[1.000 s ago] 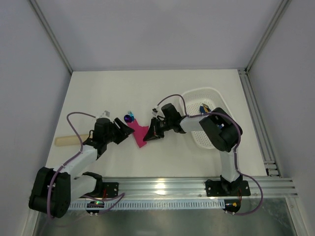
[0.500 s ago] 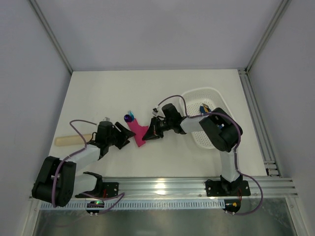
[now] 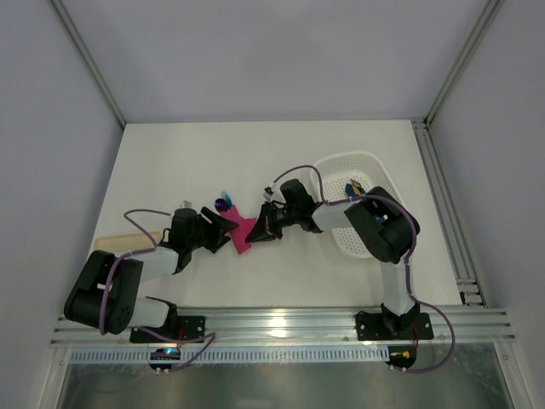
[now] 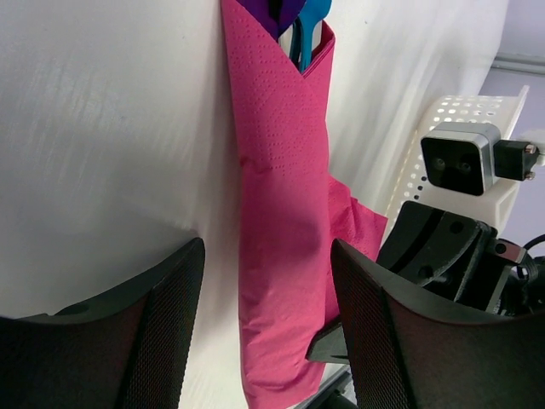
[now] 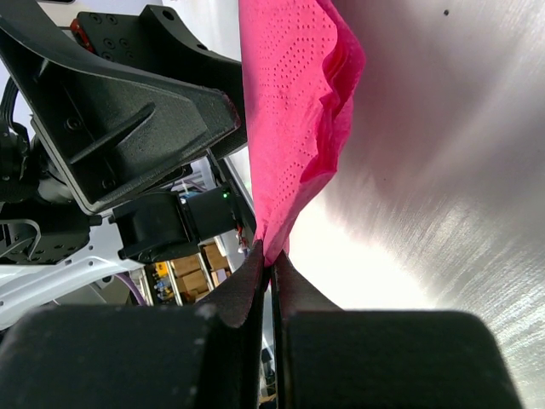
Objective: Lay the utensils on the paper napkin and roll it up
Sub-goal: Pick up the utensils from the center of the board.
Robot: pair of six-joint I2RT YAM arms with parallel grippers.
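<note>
The magenta paper napkin (image 3: 244, 228) lies folded lengthwise into a loose roll at the table's middle. In the left wrist view the paper napkin (image 4: 281, 204) wraps the utensils (image 4: 285, 10), whose dark purple ends stick out of its far end next to a blue strip (image 4: 308, 34). From above, a purple utensil head (image 3: 222, 204) shows past the roll. My left gripper (image 3: 223, 232) is open, its fingers (image 4: 170, 315) on either side of the roll's near end. My right gripper (image 5: 271, 256) is shut, pinching a corner of the napkin (image 5: 294, 111) from the other side.
A white perforated basket (image 3: 368, 159) stands at the right with a small blue and yellow item (image 3: 352, 187) in it. A pale beige stick (image 3: 115, 243) lies at the left by my left arm. Metal rails run along the near and right edges.
My left gripper has moved right, up to the rolled napkin, and its jaws have spread a little wider. The right gripper keeps its pinch in the same place.
</note>
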